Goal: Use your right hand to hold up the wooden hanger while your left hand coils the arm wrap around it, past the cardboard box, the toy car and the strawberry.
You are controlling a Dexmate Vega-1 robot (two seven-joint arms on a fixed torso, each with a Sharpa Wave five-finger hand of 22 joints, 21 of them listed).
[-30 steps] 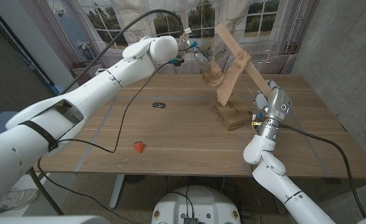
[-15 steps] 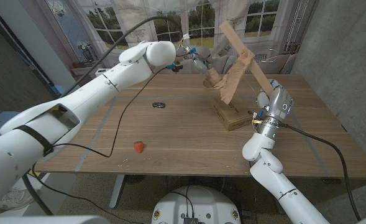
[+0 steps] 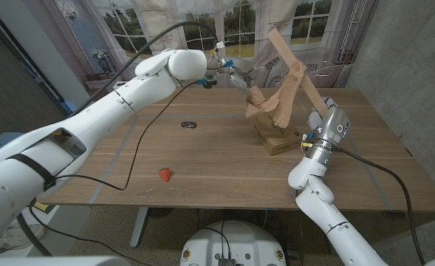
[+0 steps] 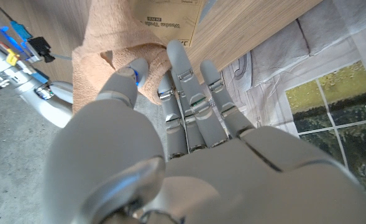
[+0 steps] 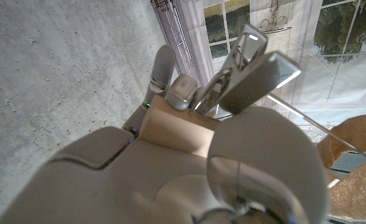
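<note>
The right hand [image 3: 326, 125] grips the wooden hanger [image 3: 294, 64], a pale flat bar slanting up and away from it. The left hand [image 3: 241, 76] pinches the tan, soft arm wrap [image 3: 280, 100], draped over the hanger above the cardboard box [image 3: 276, 137].

On the tabletop [image 3: 217, 159], the strawberry [image 3: 165, 174] lies near the front edge at the left. The toy car [image 3: 188, 124] sits behind it, toward the middle. The cardboard box [image 3: 276, 137] lies to the right, under the raised wooden hanger [image 3: 295, 66], over which the arm wrap [image 3: 280, 100] hangs.
</note>
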